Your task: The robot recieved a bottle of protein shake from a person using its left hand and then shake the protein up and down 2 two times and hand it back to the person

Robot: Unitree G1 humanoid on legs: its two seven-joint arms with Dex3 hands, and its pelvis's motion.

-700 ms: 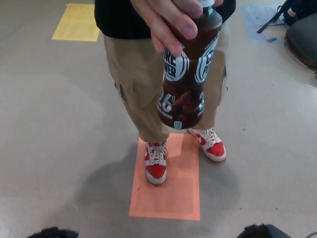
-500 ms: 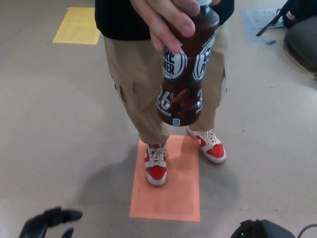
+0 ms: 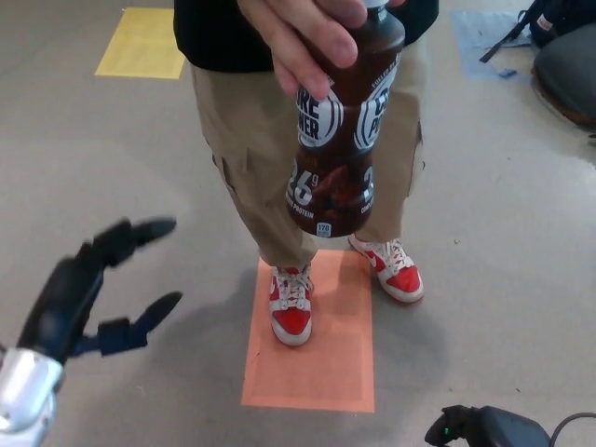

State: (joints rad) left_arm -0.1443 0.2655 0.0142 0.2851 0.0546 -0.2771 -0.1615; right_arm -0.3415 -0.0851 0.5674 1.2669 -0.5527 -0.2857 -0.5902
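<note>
A person's hand [image 3: 312,37] holds out a dark brown protein shake bottle [image 3: 337,140] by its upper part, near the top centre of the head view. The bottle hangs upright with its white label facing me. My left hand [image 3: 88,289] is raised at the lower left, open, fingers spread and pointing toward the bottle, well short of it and lower. Nothing is in it. Only the top of my right hand [image 3: 489,428] shows at the bottom right edge; its fingers are hidden.
The person stands in tan trousers and red-and-white shoes [image 3: 291,307] on an orange floor mat [image 3: 312,349]. A yellow mat [image 3: 142,42] lies at the far left, and a dark bag [image 3: 563,56] at the top right.
My left hand has risen from the bottom edge into full view and opened toward the bottle. The bottle has shifted slightly left and up. The right hand barely moved.
</note>
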